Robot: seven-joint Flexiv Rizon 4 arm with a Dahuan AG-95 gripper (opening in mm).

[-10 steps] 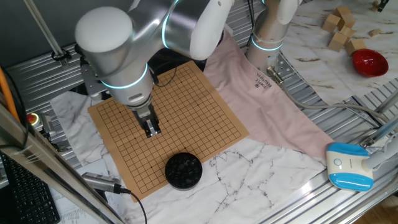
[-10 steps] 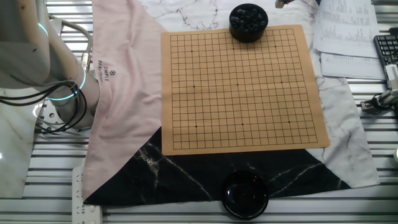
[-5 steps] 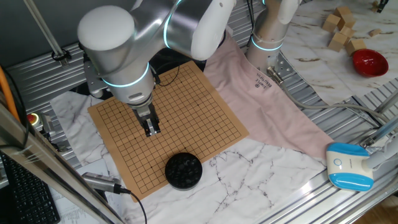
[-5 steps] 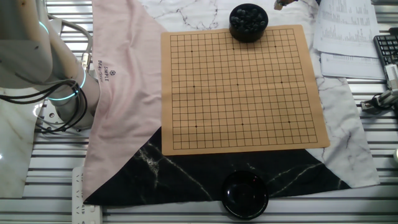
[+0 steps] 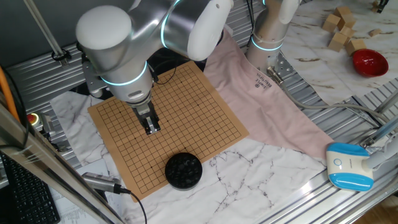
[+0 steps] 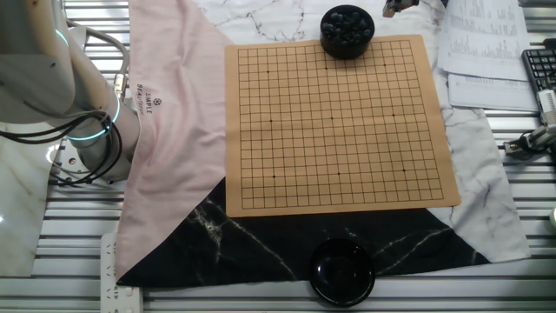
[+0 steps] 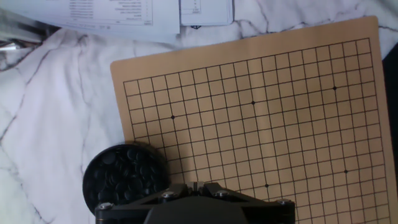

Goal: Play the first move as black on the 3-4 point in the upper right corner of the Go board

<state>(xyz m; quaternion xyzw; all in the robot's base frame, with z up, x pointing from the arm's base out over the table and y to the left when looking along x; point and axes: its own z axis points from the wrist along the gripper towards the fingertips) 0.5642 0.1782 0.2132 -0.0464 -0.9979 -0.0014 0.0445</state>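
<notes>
The tan wooden board (image 5: pixel 186 106) with its black grid lies on the cloths and shows no stones on it; it also shows in the other fixed view (image 6: pixel 339 122) and in the hand view (image 7: pixel 267 118). A round black bowl of black stones (image 5: pixel 183 170) stands at the board's edge and shows in the other fixed view (image 6: pixel 347 30) and in the hand view (image 7: pixel 126 177). My gripper (image 5: pixel 151 128) hangs above the board, near that bowl. In the hand view my gripper (image 7: pixel 196 185) has its jaws pressed together. I see no stone between them.
A second black bowl (image 6: pixel 342 271) sits past the board's opposite edge. A pink cloth (image 5: pixel 267 106) and marble-print cloths lie under and beside the board. Papers (image 6: pixel 486 43) and a keyboard are nearby. A red bowl (image 5: pixel 369 61), wooden blocks and a blue-white device (image 5: pixel 349 165) are further off.
The arm has shifted only slightly above the board. The jaws stay together and the board and bowls have not moved.
</notes>
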